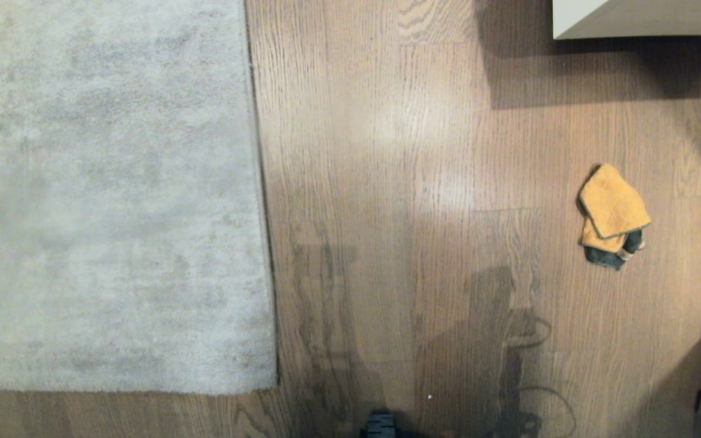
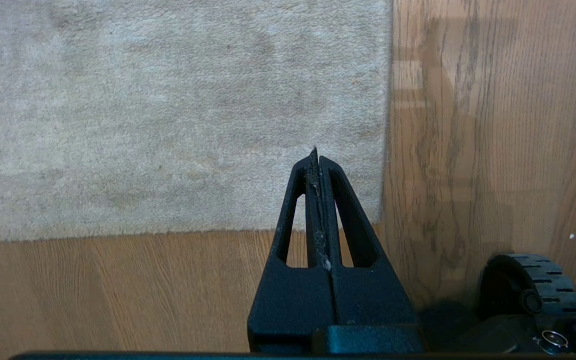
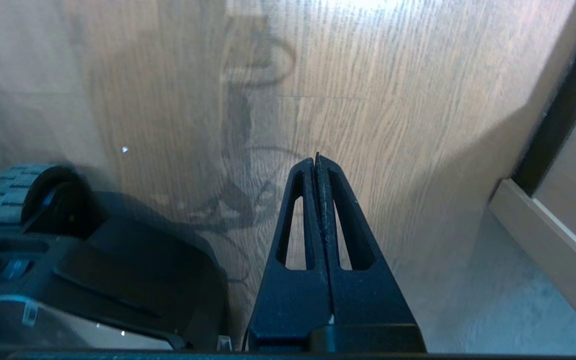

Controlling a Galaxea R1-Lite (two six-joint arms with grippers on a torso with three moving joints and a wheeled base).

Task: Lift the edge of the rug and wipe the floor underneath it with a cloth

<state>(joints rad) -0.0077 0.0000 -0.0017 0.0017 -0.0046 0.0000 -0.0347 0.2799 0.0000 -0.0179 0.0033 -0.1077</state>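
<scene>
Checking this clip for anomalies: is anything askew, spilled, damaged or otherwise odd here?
Nothing serious. The pale grey short-pile rug lies flat, its edge straight on the brown wood-grain floor. The mustard-tan cloth with a dark grey patch lies crumpled, far from the rug. Wispy lint clings between the shut left gripper's fingers.

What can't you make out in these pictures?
- Floor beneath the rug: covered in every view.
- Cloth's underside and dark patch: folded, head view.
- Pale furniture: cut off by the head view's top edge.
- Cloth: outside both wrist views, where shut claws point elsewhere.
</scene>
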